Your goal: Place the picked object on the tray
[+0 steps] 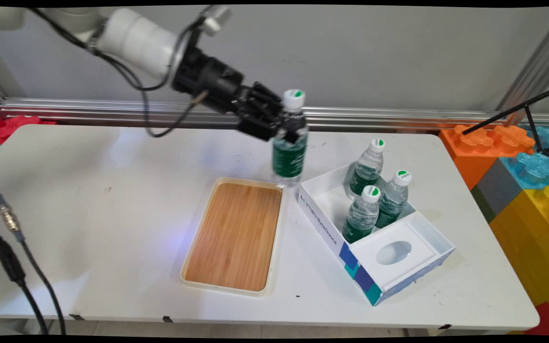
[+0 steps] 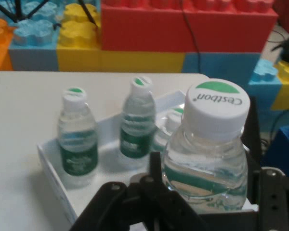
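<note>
At the upper centre of the main view we see the gripper [image 1: 289, 127] clenched around the shoulder of a water bottle [image 1: 289, 157], held upright in the air above the far edge of the wooden tray [image 1: 236, 236], left of the white box [image 1: 324, 226] holding three bottles [image 1: 378, 197].

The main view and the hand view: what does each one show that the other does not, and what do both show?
Only the main view shows the wooden tray, the white table's whole extent, and the box's oval cutout. Only the hand view shows the lettering on the held bottle's cap. Both show the end effector shut on the held bottle, and more bottles standing in the white box.
</note>
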You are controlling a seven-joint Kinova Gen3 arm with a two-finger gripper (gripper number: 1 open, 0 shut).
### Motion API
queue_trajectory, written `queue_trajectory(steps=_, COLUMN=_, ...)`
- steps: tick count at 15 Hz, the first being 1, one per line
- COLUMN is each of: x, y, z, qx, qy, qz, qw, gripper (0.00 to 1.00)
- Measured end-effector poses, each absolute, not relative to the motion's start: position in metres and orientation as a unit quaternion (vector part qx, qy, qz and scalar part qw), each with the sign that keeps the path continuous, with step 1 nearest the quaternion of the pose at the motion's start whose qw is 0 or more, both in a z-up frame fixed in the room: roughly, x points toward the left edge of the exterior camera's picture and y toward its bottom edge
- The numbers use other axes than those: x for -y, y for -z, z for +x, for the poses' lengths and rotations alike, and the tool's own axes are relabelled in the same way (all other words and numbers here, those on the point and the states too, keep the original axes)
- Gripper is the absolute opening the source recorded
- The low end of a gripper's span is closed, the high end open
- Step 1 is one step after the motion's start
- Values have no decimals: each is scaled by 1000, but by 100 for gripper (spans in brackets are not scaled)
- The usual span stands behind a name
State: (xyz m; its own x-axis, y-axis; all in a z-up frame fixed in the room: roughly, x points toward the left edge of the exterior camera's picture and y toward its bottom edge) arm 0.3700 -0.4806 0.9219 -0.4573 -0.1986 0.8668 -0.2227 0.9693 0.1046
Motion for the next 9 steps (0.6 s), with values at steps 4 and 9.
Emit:
queue_trajectory(steps=4, x=448, y=-914, z=405, qx=859, qy=3, qz=102, qw=501, gripper=0)
queue_trajectory(steps=9, x=415, y=-887, z=426, qx=864, qy=17, qz=75, qw=497, gripper=0)
